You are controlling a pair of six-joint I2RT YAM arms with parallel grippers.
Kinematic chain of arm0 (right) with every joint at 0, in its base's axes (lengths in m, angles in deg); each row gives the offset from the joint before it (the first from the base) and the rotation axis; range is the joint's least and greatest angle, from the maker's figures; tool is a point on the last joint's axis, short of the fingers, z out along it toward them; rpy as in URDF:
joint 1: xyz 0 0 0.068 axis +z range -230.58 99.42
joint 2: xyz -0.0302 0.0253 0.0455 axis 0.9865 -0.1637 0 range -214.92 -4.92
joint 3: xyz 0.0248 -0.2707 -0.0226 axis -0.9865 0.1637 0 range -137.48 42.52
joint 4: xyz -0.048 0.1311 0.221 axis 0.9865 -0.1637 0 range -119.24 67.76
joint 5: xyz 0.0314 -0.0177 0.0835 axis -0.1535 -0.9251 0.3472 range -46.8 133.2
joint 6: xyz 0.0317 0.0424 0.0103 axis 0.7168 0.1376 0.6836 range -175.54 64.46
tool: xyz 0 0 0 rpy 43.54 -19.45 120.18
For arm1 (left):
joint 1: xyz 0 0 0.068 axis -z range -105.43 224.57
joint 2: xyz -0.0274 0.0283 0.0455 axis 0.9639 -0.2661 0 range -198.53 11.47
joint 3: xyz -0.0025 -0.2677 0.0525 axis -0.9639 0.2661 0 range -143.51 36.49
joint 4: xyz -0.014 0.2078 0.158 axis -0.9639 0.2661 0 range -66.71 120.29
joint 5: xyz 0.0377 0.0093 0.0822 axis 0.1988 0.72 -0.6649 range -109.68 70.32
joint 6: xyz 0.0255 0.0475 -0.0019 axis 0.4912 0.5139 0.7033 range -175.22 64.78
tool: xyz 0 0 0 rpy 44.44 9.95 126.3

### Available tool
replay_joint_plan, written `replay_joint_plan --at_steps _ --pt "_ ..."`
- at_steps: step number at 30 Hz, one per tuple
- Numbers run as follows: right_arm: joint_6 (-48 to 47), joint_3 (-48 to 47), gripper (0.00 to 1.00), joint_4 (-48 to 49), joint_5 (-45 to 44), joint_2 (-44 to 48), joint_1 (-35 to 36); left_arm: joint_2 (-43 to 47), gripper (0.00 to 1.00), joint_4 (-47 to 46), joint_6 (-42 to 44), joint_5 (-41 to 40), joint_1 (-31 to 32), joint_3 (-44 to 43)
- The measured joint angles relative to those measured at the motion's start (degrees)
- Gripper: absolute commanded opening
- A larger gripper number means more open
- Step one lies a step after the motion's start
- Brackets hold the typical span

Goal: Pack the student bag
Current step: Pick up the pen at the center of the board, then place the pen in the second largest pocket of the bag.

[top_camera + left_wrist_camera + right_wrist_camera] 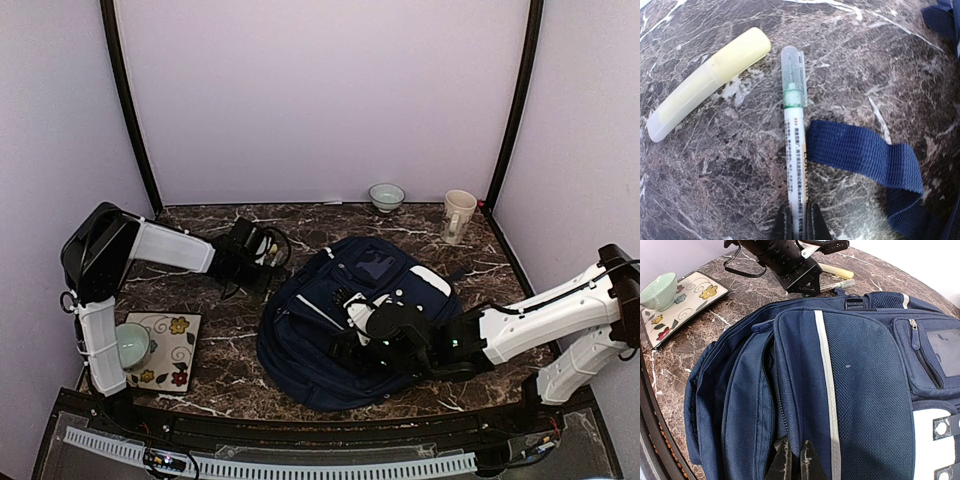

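Note:
The navy student bag lies flat in the middle of the table, its white stripe and front pockets up in the right wrist view. My right gripper is shut on a fold of bag fabric beside an open zipper; it sits over the bag's middle in the top view. My left gripper is shut on a white pen with a clear green-tipped cap that lies on the table behind the bag. A pale yellow highlighter lies to the pen's left.
A navy bag strap lies right of the pen. A flowered plate with a green bowl sits front left. A small bowl and a cream mug stand at the back wall.

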State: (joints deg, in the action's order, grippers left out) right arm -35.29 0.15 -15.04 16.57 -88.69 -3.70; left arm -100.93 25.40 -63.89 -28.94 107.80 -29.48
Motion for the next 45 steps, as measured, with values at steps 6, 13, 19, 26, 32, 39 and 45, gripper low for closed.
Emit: replay_joint_plan --at_steps 6,13,19,26,32,39,45 --pt "-0.02 -0.61 0.0 -1.03 -0.22 -0.02 0.0 1.84 0.0 0.72 -0.76 -2.36 2.03 1.55" --pt "0.22 -2.95 0.0 -4.22 -2.97 -0.31 0.0 18.8 0.0 4.44 -4.37 -8.11 12.31 9.62" --pt "1.11 -3.5 0.0 -4.83 -5.86 -0.31 0.09 30.93 0.0 8.85 -9.27 -13.03 22.38 16.65" --pt "2.62 -5.53 0.0 -7.85 -9.73 -0.35 0.04 35.87 0.0 15.52 -14.97 -14.19 34.64 20.87" --pt "3.74 -6.99 0.0 -10.93 -12.22 -0.35 -0.11 34.51 0.0 24.22 -19.74 -18.43 44.37 15.1" --pt "4.35 -7.61 0.0 -11.3 -13.0 -0.35 -0.87 35.6 0.0 29.75 -22.43 -20.76 48.0 14.36" --pt "3.21 -7.61 0.0 -10.99 -10.08 0.39 -1.03 36.0 0.0 26.08 -20.24 -19.32 48.04 15.23"
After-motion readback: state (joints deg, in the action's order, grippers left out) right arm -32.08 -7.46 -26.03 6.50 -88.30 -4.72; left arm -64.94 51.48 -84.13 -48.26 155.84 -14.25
